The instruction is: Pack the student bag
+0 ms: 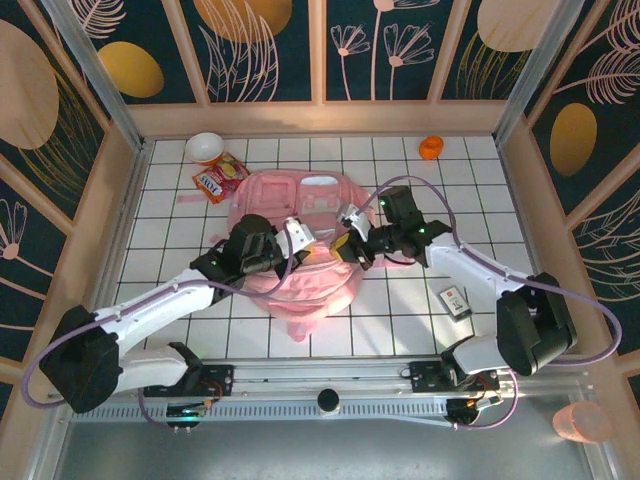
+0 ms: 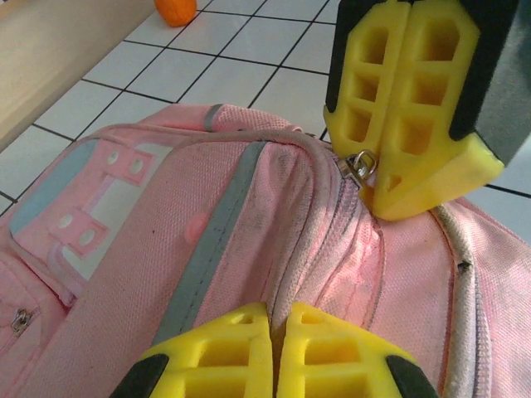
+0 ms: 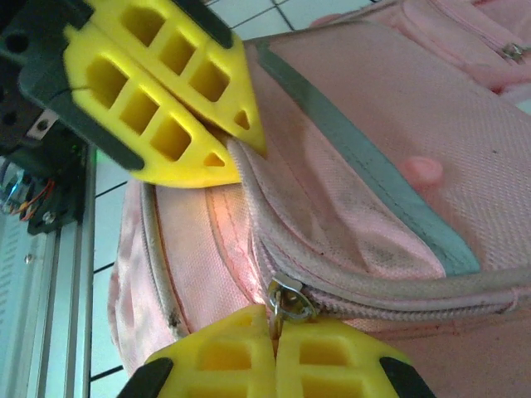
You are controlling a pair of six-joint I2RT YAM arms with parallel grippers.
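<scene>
In the left wrist view, our left gripper is pressed together on the student bag fabric, its finger bases cut off below. In the right wrist view, the right gripper pinches the zipper pull. From above, the arms hide the bag's middle beneath both claws. We cannot read the lettering on the red packet beyond the left claw.

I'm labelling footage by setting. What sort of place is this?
Probably a robot test cell: a white tiled tabletop, printed floral panels in a wooden frame around it, and a metal rail at the near edge.
</scene>
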